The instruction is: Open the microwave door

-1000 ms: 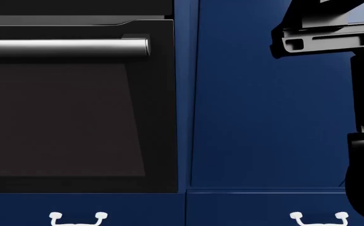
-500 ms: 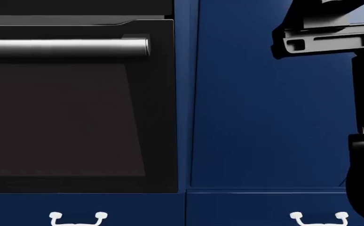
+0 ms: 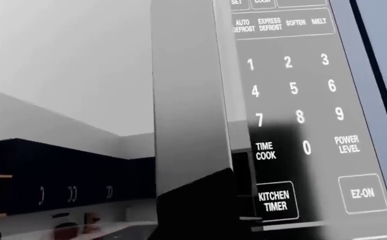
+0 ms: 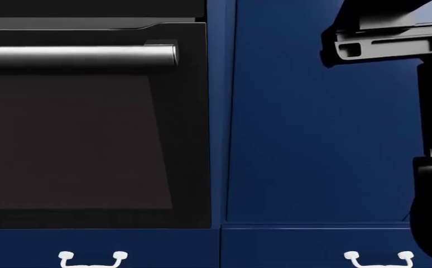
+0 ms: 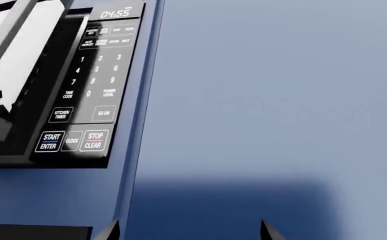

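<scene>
Flush with the keypad, seen from the front in the left wrist view: microwave door [image 3: 193, 110], still shut, its grey handle standing forward of the keypad [image 3: 293, 115] with the door's reflecting front behind it. Mounted high, above the oven door [image 4: 89, 145] and set into the blue cabinet [image 5: 267, 100], so out of the head view altogether. Still closed by the look of it; the whole swing still needed.

Left end effector: not visible in any picture, and no fingers in its own camera, so impossible to tell whether spread, closed or hooked on the door handle, though camera sits very near that handle. Right end effector [image 5: 188, 231]: only two dark fingertips [image 5: 268, 229] showing, apart, holding nothing, hanging before the cabinet front just beside the keypad. Right arm [image 4: 383, 44] raised at the head view's right edge.
</scene>
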You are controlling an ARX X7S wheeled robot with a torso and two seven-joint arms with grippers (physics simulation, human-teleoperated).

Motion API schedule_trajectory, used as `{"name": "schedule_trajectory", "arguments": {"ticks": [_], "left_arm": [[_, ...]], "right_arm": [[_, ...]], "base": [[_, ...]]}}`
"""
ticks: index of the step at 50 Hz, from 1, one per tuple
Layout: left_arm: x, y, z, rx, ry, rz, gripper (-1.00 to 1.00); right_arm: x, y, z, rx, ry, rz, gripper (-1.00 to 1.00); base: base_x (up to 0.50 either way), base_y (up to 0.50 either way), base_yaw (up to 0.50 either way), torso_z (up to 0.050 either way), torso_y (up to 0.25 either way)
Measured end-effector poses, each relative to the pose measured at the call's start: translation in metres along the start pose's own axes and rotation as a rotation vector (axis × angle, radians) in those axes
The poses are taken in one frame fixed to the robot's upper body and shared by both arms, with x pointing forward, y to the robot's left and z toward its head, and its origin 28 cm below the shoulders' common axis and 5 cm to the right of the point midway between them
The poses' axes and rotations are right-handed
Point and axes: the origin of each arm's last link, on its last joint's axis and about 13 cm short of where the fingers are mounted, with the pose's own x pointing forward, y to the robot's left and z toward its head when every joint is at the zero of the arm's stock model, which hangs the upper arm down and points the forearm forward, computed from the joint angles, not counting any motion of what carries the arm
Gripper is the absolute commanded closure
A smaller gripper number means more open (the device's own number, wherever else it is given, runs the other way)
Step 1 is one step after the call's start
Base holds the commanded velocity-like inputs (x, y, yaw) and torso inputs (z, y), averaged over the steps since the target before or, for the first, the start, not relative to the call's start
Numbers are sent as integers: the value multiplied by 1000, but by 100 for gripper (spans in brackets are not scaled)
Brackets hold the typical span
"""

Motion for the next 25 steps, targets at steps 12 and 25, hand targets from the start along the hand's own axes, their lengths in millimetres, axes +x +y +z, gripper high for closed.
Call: {"name": "schedule_trajectory", "arguments": {"ticks": [12,25], "left_arm": [[-26,3,19,-35,-1,13,100],[-50,8,38,-122,6,3,100]], "right_arm": [[1,0,2,-1,-7,2,-100],[2,1,5,-3,-12,4,-100]], "base": [[-1,-2,-2,1,5],[-3,-4,-2,0,5]]}}
